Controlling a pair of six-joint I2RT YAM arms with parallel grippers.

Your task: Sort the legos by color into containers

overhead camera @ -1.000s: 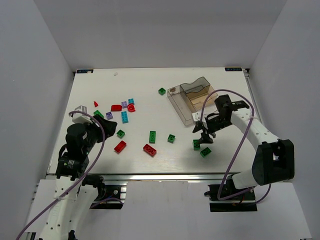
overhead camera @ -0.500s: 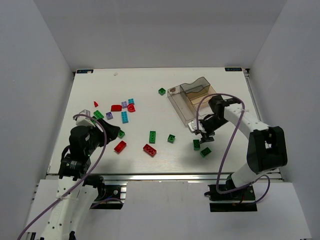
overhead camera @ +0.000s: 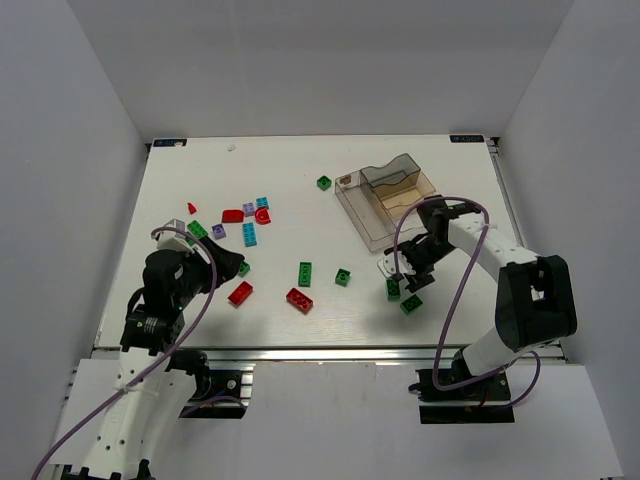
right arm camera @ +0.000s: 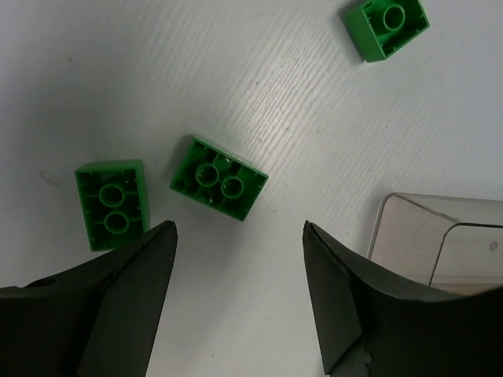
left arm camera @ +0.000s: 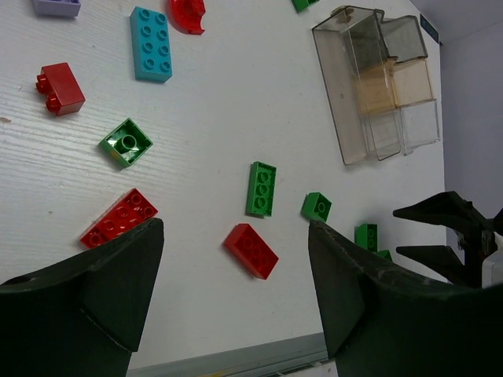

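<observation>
Legos lie scattered on the white table. A clear brownish tray (overhead camera: 372,205) of containers stands at the back right. My right gripper (overhead camera: 402,281) hangs open and empty just in front of the tray, over two overturned green bricks (right arm camera: 218,178) (right arm camera: 111,204). Both lie beyond its fingertips, and a third green brick (right arm camera: 385,27) lies further off. My left gripper (overhead camera: 234,265) is open and empty over the left side. In its wrist view a red brick (left arm camera: 251,250) lies between the open fingers (left arm camera: 346,290). A second red brick (left arm camera: 119,228) shows beside the left finger.
Red (overhead camera: 233,215), cyan (overhead camera: 249,233) and purple (overhead camera: 218,231) pieces cluster at the back left. Green bricks (overhead camera: 305,273) (overhead camera: 343,277) lie mid-table, and one green brick (overhead camera: 324,182) lies left of the tray. The tray's corner (right arm camera: 440,243) is close to my right finger.
My right gripper has come down and forward from the tray's front towards the two green bricks and opened wider. My left gripper has moved right and opened a little more.
</observation>
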